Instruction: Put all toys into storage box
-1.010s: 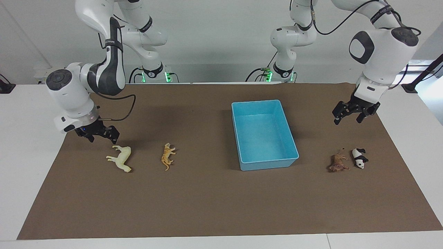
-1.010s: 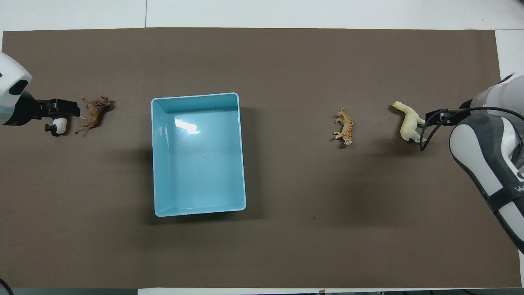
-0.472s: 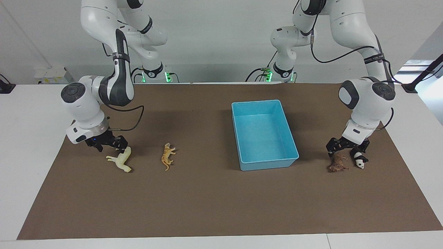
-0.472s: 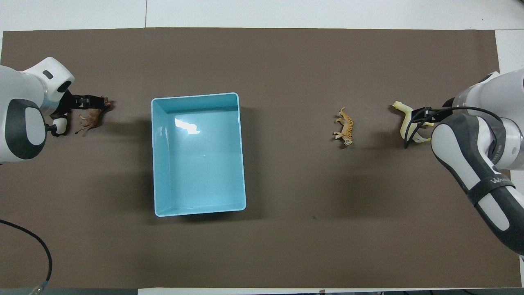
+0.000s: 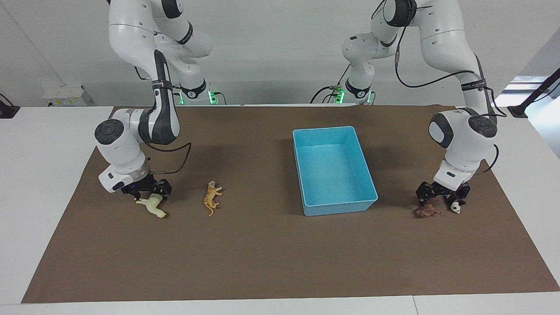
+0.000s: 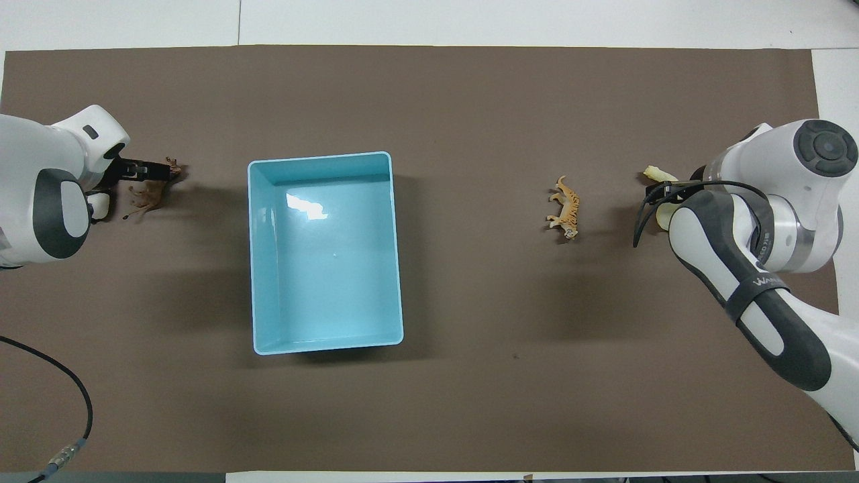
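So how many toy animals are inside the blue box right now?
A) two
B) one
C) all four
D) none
D: the storage box shows only its bare blue floor, while the horse, tiger, lion and panda all lie on the brown mat beside it.

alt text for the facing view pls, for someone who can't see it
Two robot arms reach down to toys at either end of a brown mat: the right gripper at a cream horse, the left gripper at a lion and panda. A tiger lies beside the horse, and an empty blue box sits mid-mat.
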Robot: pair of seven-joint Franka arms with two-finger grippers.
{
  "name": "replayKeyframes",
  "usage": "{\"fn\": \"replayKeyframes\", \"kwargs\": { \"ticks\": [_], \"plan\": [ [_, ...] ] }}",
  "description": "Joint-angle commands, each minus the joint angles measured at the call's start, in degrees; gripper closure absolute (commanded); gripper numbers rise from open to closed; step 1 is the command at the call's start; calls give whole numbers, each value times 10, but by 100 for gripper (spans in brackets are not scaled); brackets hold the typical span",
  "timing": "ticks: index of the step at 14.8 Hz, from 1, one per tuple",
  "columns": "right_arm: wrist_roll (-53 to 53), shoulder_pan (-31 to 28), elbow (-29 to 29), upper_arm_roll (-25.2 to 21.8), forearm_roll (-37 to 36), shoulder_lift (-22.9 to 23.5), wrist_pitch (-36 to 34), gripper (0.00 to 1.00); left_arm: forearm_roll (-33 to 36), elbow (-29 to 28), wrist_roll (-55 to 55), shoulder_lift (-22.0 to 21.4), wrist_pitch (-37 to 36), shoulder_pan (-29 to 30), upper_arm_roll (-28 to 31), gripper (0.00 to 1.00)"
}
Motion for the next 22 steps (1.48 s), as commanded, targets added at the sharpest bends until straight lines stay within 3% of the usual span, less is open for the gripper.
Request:
{"fn": "replayKeyframes", "kwargs": {
  "ticks": [1,10,11,12,13,15,17,20,22],
  "plan": [
    [-16,-6,-10,2,9,-2,10,0,14,-1,5,16,19,2,-2,0],
    [-10,-8,-40,2,12,-1,41,0,14,-31,3,26,49,-3,-1,0],
    [-4,-4,-39,2,12,-1,40,0,13,-30,-1,26,47,-4,-2,21],
    [5,-2,-39,1,12,-1,38,0,12,-26,-3,26,44,-4,-2,35],
    [9,4,-37,1,12,-1,36,0,9,-22,-11,26,30,-6,-1,63],
    [30,14,-38,1,12,-1,34,0,8,-6,-39,26,-2,-6,-2,100],
    [40,17,-36,1,12,-2,29,0,8,17,-65,28,-35,-9,-3,100],
    [40,26,-33,0,1,-4,16,0,7,88,-146,13,-174,-49,-5,100],
    [41,27,-32,-1,-1,-5,9,0,3,96,-232,-47,-266,-84,-8,100]
  ]
}}
